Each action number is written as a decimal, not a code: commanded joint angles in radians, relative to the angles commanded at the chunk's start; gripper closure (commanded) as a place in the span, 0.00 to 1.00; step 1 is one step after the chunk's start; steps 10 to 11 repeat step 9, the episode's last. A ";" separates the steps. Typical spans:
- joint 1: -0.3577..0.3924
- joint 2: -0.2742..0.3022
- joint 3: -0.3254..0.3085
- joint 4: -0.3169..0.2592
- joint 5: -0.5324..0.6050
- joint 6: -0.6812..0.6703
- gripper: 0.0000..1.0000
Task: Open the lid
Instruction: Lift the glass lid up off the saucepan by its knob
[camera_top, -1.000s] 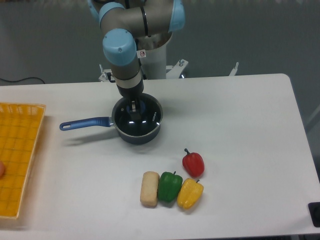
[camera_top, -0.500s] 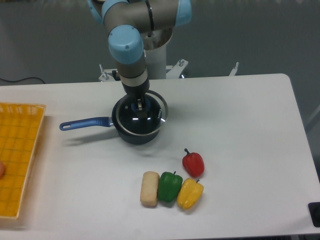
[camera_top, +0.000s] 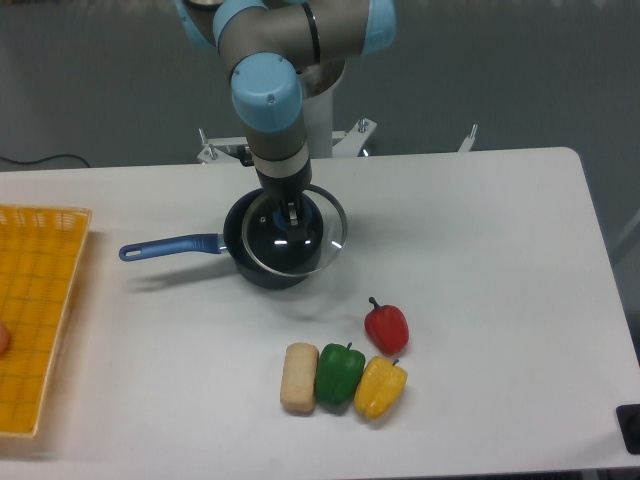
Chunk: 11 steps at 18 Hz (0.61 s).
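Note:
The lid (camera_top: 312, 243), a clear glass disc with a thin metal rim, hangs lifted and shifted right of the dark blue saucepan (camera_top: 252, 268), overlapping its right side. My gripper (camera_top: 291, 217) reaches straight down and is shut on the lid's blue knob, which its fingers mostly hide. The saucepan's long blue handle (camera_top: 170, 247) points left.
In front of the pan lie a red pepper (camera_top: 386, 325), a yellow pepper (camera_top: 380, 387), a green pepper (camera_top: 339, 372) and a beige bread roll (camera_top: 299, 377). A yellow basket (camera_top: 35, 310) sits at the left edge. The arm's base stands behind the pan.
The lid has come up off the saucepan and moved right with my gripper still shut on its knob. The saucepan has stayed in place.

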 joint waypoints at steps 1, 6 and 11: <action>0.000 -0.008 0.003 0.000 0.000 -0.002 0.50; 0.002 -0.017 0.014 -0.002 0.003 -0.002 0.50; 0.000 -0.032 0.020 0.000 0.003 -0.002 0.50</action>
